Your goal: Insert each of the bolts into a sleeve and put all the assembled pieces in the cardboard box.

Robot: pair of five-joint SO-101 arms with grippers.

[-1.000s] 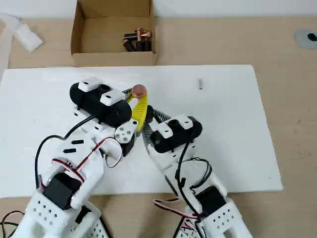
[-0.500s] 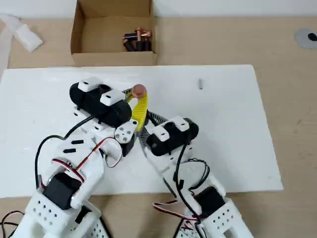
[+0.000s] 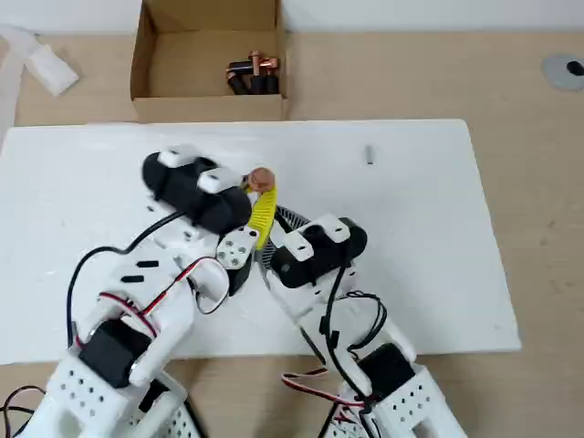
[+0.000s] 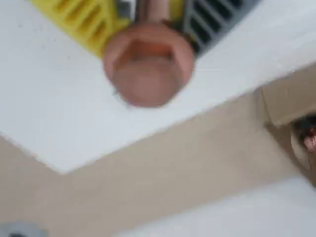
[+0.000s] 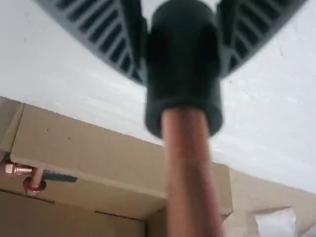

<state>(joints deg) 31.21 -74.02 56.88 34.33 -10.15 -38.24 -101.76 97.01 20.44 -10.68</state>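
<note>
Bolt (image 4: 148, 69): copper, round head free. The shaft is pinched just behind the head between the yellow and grey fingers (image 4: 81, 22) of the left gripper (image 3: 259, 190). Left gripper is closed on the bolt.

Sleeve (image 5: 182, 74): black and cylindrical, clamped between the two dark ribbed fingers of the right gripper (image 5: 182, 22). Right gripper is closed on the sleeve. A copper shaft sticks out of one end of the sleeve.

High view: the two grippers meet tip to tip. The right gripper's ribbed fingers lie just beside the left gripper's yellow finger, and the bolt head sits at the far end of the yellow finger. Cannot tell from this view how deep the shaft sits in the sleeve.

Both grippers are over the white mat (image 3: 411, 255), which covers most of the table (image 3: 534, 182).

Box (image 3: 210, 108): cardboard, open top, beyond both grippers and apart from them. It stands on bare table just past the mat's far edge.

Pieces (image 3: 253, 75): black sleeves with copper bolts, bunched in the box corner nearest the right gripper's side. Cannot tell the count.
</note>
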